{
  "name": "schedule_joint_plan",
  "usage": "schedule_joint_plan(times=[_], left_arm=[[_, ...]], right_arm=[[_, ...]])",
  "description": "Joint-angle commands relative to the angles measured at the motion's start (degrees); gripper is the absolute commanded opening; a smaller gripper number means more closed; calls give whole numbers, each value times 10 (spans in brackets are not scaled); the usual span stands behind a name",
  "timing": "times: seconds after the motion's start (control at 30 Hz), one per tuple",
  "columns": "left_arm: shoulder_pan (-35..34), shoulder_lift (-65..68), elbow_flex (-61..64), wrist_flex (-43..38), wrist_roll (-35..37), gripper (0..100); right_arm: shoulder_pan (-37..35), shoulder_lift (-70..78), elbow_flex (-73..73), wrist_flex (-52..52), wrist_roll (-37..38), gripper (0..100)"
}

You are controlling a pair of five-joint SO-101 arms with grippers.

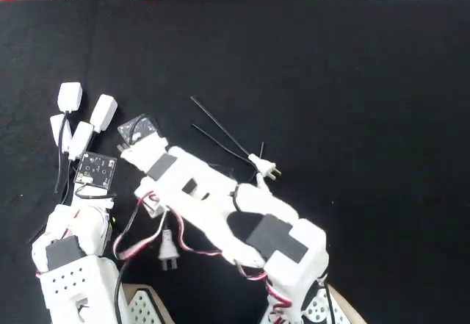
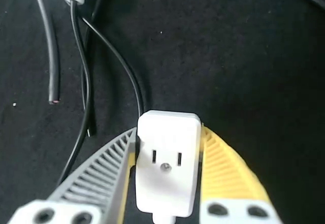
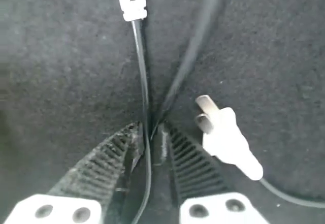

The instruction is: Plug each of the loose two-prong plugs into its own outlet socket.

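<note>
Outlet socket: the outlet socket [image 2: 167,168] is a white, rounded block. Its face has two slots with a small round metal dot between them, and a black lead leaves its near end.
Socket's place: at the left of the black surface [image 1: 352,81], gripped in my left fingers.
Left fingers: my left fingers [image 2: 127,148], one grey and one yellow, are clamped on the socket's two sides.
Left arm: my left arm [image 1: 73,243] sits folded at the near-left corner. Its wrist points far, toward a cluster of white sockets [image 1: 70,96].
Black cord: a thin black cord [image 3: 143,82] runs away from me to a white ribbed end piece [image 3: 131,0].
Right fingers: my right fingers [image 3: 131,140], dark and ribbed, are closed together on the black cord.
Beside plug: a white beside plug [image 3: 226,135] with two flat metal prongs lies on the surface just beside those fingers.
Right arm: my right arm [image 1: 220,199] stretches from the near right diagonally to the far left. Its wrist ends close to my left wrist.
Far plug: a white far plug [image 1: 264,166] lies just right of my right arm.
Near plug: a white near plug [image 1: 167,249] lies between my two arms.
</note>
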Motion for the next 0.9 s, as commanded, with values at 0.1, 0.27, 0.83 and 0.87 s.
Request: schedule_joint_plan(times=[0.1,0.27,0.83,0.87], left_arm=[[0,-4,-12,-10,2,30],[3,-4,-12,-10,2,30],[52,-4,0,-4,-22,30],[58,-4,0,-4,-22,30]], right_arm=[[56,15,-58,76,90,12],[134,15,-86,93,192,12],[315,20,-166,55,422,15],[320,20,-165,46,433,15]])
